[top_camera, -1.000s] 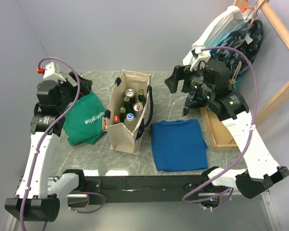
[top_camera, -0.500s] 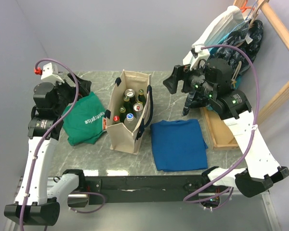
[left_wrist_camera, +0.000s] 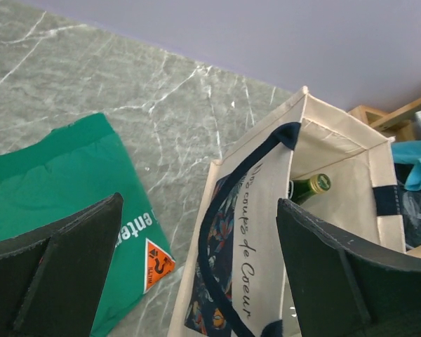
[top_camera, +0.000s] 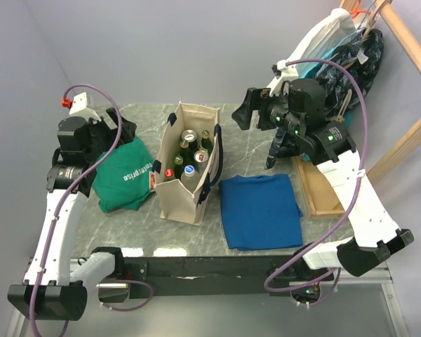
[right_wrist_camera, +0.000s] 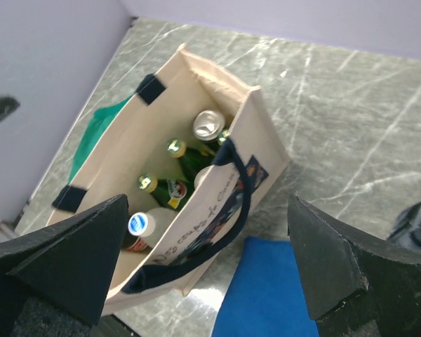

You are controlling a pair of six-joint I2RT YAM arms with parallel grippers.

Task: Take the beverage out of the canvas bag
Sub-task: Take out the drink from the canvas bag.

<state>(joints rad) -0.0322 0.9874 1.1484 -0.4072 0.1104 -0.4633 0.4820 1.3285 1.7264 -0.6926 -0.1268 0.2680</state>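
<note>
The cream canvas bag (top_camera: 184, 193) with navy handles stands upright at the table's middle. It holds several beverages: a silver can (top_camera: 189, 135), green bottles (right_wrist_camera: 174, 147) and a bottle with a blue-white cap (right_wrist_camera: 139, 223). My left gripper (top_camera: 121, 128) is open and empty, in the air left of the bag above the green cloth. Its wrist view shows the bag's lettered side (left_wrist_camera: 266, 232) and one green bottle (left_wrist_camera: 311, 186) between the open fingers. My right gripper (top_camera: 248, 114) is open and empty, high to the right of the bag. The bag's mouth (right_wrist_camera: 217, 203) lies below it.
A green cloth with white lettering (top_camera: 123, 175) lies left of the bag. A flat blue folded cloth (top_camera: 259, 210) lies to its right. A wooden tray (top_camera: 319, 193) and a heap of fabric (top_camera: 330, 49) on a wooden frame stand at the back right.
My right gripper has moved a little left. My left wrist has shifted slightly. The bag and its bottles have not moved.
</note>
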